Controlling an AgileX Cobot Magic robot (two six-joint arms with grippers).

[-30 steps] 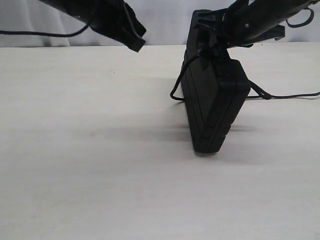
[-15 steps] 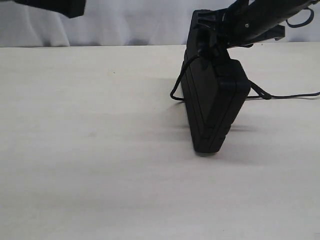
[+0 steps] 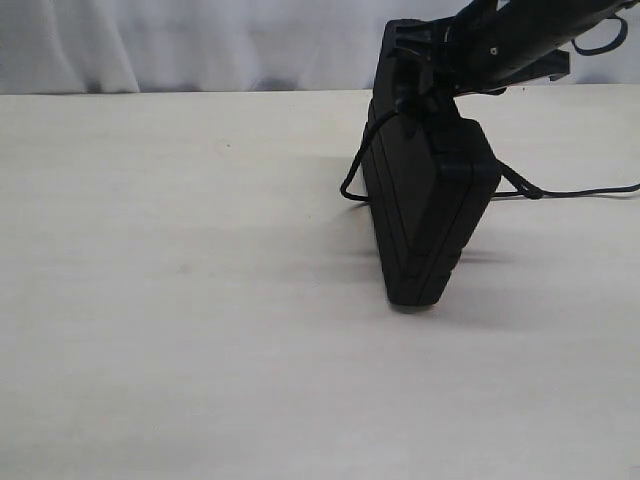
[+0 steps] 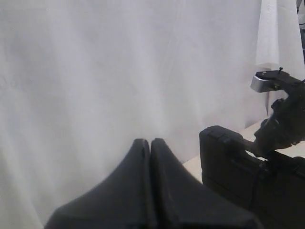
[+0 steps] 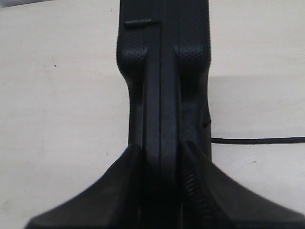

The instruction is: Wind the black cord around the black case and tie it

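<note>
Since a second ago my left gripper [image 4: 150, 148] has left the exterior view; its wrist camera alone shows it pinched shut, empty, before a white curtain [image 4: 95, 71]. My right gripper [image 5: 162, 167] clamps the matte, ridged black case [image 3: 430, 210], standing on edge near the desk's [image 3: 200, 350] far edge, black cord [image 3: 352, 180] looped against it.

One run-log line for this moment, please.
right gripper: shut on black case, stood on edge | left gripper: shut, empty | black cord: over case, trailing, untied
</note>
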